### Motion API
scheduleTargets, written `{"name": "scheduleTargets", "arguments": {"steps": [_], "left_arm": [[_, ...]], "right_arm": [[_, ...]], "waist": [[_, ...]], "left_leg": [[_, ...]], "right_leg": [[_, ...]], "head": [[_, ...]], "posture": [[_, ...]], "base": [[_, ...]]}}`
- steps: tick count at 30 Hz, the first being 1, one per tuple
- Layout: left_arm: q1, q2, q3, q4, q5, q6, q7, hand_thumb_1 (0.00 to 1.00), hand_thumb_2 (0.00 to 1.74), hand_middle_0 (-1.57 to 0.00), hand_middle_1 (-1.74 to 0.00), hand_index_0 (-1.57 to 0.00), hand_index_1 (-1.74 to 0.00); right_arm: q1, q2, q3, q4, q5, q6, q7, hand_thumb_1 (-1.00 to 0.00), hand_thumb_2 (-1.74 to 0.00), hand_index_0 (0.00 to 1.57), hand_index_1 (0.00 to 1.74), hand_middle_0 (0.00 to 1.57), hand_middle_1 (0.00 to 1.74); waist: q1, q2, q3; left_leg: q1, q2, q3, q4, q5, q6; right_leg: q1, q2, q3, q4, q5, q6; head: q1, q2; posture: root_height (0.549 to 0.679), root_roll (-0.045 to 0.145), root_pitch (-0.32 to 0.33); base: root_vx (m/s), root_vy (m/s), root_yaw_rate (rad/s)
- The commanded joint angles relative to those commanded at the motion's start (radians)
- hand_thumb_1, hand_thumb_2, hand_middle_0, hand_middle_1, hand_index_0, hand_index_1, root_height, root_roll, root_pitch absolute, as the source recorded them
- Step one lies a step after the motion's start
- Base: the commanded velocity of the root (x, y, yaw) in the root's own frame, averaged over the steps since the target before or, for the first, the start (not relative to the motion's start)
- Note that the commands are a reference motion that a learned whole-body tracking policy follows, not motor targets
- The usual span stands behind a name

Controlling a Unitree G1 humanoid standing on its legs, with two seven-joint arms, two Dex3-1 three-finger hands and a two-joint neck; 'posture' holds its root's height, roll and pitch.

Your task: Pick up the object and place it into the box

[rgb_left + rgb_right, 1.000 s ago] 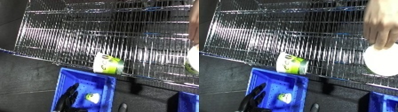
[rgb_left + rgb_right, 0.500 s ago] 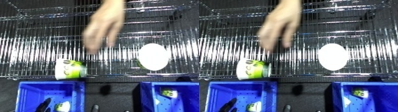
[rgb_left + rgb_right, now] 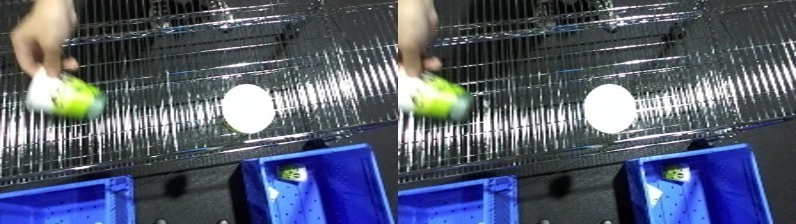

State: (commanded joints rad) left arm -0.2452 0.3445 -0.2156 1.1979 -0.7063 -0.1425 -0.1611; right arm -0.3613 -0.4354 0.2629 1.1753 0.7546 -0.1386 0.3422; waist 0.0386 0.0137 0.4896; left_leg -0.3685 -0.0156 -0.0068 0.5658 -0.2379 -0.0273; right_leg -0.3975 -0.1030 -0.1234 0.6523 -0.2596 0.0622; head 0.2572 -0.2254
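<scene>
I am seeing the whole picture tilted and shifted against half a second ago, so my camera has swung; the wire shelf is now running slantwise across the upper part of the frame. The real change is the green and white cup: it was lying on its side near the shelf's front edge, and now a person's hand, coming down from the upper left corner, is holding it at the left of the frame, blurred with motion. I cannot tell whether the cup is still touching the wires. Half a second ago that hand was hanging open over the middle of the shelf.

The white oval object is lying on the shelf near its front edge, right of centre.

Below the shelf, one blue bin is sitting at the lower right, with a small green and white item inside near its back wall. A second blue bin is showing at the lower left.

Neither robot hand is showing in either view, so I cannot tell how open they are or whether they are holding anything.
</scene>
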Motion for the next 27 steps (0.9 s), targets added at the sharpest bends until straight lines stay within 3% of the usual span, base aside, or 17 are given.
{"name": "scheduleTargets", "arguments": {"steps": [9, 16, 20, 22, 27], "left_arm": [[0.011, 0.009, 0.003, -0.04, 0.005, 0.012, 0.026, 0.0, 0.0, 0.0, 0.0, 0.0, 0.0], [0.054, 0.038, 0.018, -0.077, 0.008, 0.018, 0.039, 0.0, 0.0, 0.0, 0.0, 0.0, 0.0], [0.073, 0.057, 0.027, -0.067, 0.0, 0.005, 0.027, 0.0, 0.0, 0.0, 0.0, 0.0, 0.0], [0.077, 0.062, 0.028, -0.055, -0.006, -0.005, 0.023, 0.0, 0.0, 0.0, 0.0, 0.0, 0.0], [0.08, 0.064, 0.031, -0.012, -0.017, -0.024, 0.011, 0.0, 0.0, 0.0, 0.0, 0.0, 0.0]], "right_arm": [[0.027, -0.013, 0.019, -0.099, 0.01, 0.003, 0.079, 0.0, 0.0, 0.0, 0.0, 0.0, 0.0], [0.118, -0.07, 0.099, -0.429, 0.022, 0.145, 0.275, 0.0, 0.0, 0.0, 0.0, 0.0, 0.0], [0.162, -0.118, 0.137, -0.673, 0.076, 0.213, 0.352, 0.0, 0.0, 0.0, 0.0, 0.0, 0.0], [0.172, -0.144, 0.142, -0.781, 0.117, 0.206, 0.37, 0.0, 0.0, 0.0, 0.0, 0.0, 0.0], [0.15, -0.188, 0.097, -0.996, 0.204, 0.135, 0.371, 0.0, 0.0, 0.0, 0.0, 0.0, 0.0]], "waist": [[-0.018, -0.005, 0.008], [-0.04, -0.026, 0.014], [-0.056, -0.041, 0.011], [-0.063, -0.047, 0.008], [-0.079, -0.054, -0.003]], "left_leg": [[-0.008, 0.006, 0.015, 0.013, -0.007, 0.0024], [-0.02, 0.017, 0.028, 0.025, -0.011, -0.0004], [-0.023, 0.028, 0.037, 0.025, -0.009, -0.0061], [-0.025, 0.033, 0.042, 0.023, -0.007, -0.01], [-0.027, 0.047, 0.053, 0.016, -0.006, -0.0189]], "right_leg": [[-0.013, 0.0083, 0.013, 0.0, 0.006, 0.0016], [-0.026, 0.0168, 0.025, -0.002, 0.005, 0.0011], [-0.031, 0.0186, 0.03, -0.005, 0.003, 0.0024], [-0.034, 0.0193, 0.031, -0.008, 0.002, 0.0034], [-0.038, 0.0198, 0.033, -0.015, 0.0, 0.0062]], "head": [[0.012, 0.01], [-0.025, 0.014], [-0.065, 0.009], [-0.081, 0.005], [-0.114, 0.002]], "posture": [[0.648, 0.04, 0.03], [0.648, 0.039, 0.039], [0.648, 0.038, 0.045], [0.648, 0.038, 0.049], [0.648, 0.039, 0.056]], "base": [[-0.023, 0.002, -0.094], [-0.03, -0.01, -0.102], [-0.016, -0.009, -0.096], [-0.007, -0.001, -0.086], [0.002, 0.004, -0.062]]}}
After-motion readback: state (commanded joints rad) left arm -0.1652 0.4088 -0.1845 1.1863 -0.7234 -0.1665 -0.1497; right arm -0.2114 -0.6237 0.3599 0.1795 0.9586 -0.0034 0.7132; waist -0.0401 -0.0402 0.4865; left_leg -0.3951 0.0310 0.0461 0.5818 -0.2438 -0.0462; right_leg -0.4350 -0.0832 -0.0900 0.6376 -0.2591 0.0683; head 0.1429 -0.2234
